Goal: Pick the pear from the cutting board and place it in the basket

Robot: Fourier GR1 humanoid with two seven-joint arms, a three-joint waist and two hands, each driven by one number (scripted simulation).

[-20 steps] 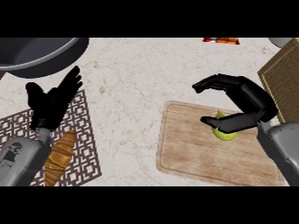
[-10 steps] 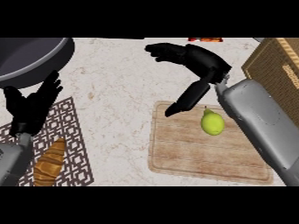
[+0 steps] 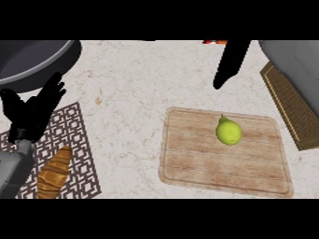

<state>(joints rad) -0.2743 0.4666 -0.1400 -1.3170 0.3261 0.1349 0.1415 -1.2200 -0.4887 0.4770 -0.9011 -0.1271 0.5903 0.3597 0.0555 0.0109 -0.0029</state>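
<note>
Likely light, firm and smooth-skinned, the pear [image 3: 229,132] lies free on the cutting board [image 3: 217,163], best grasped round its wide belly, though the right hand [image 3: 231,63], mostly out of view, shows no readable state.

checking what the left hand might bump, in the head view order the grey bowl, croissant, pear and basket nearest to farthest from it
From the left hand:
1. grey bowl, just above it, upper left
2. croissant, below it, lower left
3. pear, on the cutting board, right of centre
4. basket, far right
</note>
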